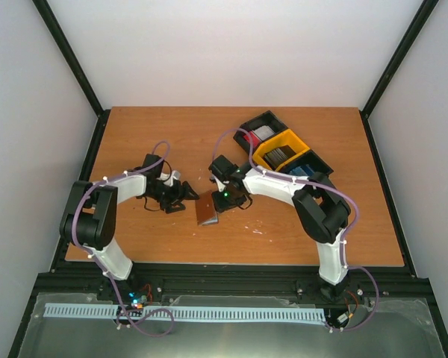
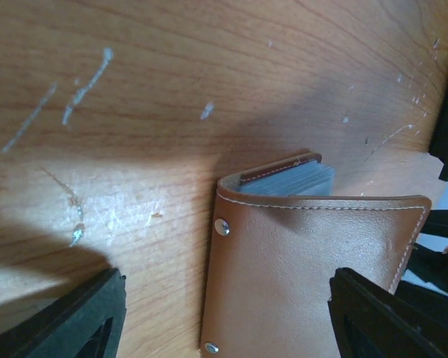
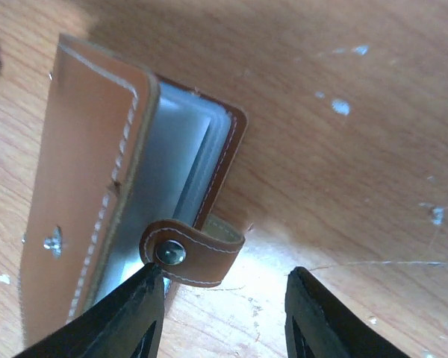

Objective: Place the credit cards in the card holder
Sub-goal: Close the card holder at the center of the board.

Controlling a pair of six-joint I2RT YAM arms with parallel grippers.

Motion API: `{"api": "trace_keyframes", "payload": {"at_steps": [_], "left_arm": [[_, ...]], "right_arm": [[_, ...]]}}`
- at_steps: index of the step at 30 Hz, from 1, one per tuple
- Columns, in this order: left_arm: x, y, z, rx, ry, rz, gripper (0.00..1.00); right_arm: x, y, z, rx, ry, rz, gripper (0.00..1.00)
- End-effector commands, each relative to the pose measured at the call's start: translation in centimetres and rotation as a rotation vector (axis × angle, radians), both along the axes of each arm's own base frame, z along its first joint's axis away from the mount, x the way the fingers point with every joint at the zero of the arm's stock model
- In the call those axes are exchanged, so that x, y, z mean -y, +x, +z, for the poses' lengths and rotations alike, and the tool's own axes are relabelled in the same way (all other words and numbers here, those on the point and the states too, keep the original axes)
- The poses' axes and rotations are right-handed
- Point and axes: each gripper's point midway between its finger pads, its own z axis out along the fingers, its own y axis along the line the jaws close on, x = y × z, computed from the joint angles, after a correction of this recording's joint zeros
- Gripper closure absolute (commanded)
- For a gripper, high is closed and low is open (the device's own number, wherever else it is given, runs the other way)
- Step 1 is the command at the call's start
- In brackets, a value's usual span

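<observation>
Right wrist: card holder point(image 3: 89, 164) fills left of frame, partly agape, long axis top-to-bottom. Right gripper point(image 3: 225, 287) open, tab clasp point(image 3: 198, 253) just above, possibly touching one finger. Left gripper point(image 2: 228, 298) open, flanking it.

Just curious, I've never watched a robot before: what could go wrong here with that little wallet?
1. The left fingers are open, not gripping the wallet, so it might slide on the table if tugged.
2. The right fingers are open by the small tab, with only one finger near it; the tab could slip out when they close.
</observation>
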Motion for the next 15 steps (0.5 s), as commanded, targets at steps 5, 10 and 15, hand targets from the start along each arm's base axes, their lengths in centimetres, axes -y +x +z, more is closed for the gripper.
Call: {"api": "trace_keyframes", "payload": {"at_steps": [5,10,15], "left_arm": [[0.3,-1.0,-1.0,-0.058,0.013,-0.036,0.29],[0.4,-1.1,-1.5,-0.07,0.029,-0.044,0.31],[0.3,-1.2,-2.3,-0.088,0.062,-0.047,0.31]], "right_arm": [[-1.3,-2.0,0.1,0.106,0.009,0.158,0.52],[-1.0,-0.5,-0.6,0.194,-0.037,0.152,0.51],[-1.1,1.8,-0.8,0.276,-0.055,0.055,0.52]]}}
